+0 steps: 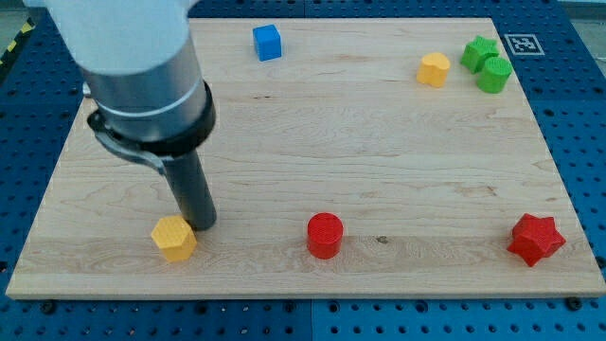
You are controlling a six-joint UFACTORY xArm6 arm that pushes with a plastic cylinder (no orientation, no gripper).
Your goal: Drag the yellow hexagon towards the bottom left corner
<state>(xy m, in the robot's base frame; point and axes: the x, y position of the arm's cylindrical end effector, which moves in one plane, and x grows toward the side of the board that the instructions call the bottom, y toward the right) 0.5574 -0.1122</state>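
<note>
The yellow hexagon (pixel 174 238) lies on the wooden board (pixel 303 142) near the view's bottom left. My tip (pixel 203 225) stands just to the right of it and slightly above, touching or nearly touching its upper right side. The rod rises from there to the arm's grey body at the view's top left. A second yellow block (pixel 435 69), rounded with a notch, lies near the view's top right.
A red cylinder (pixel 324 235) lies at bottom centre. A red star (pixel 536 239) lies at bottom right. A blue cube (pixel 268 43) lies at top centre-left. Two green blocks (pixel 479 52) (pixel 494 75) lie together at top right, by a marker tag (pixel 520 44).
</note>
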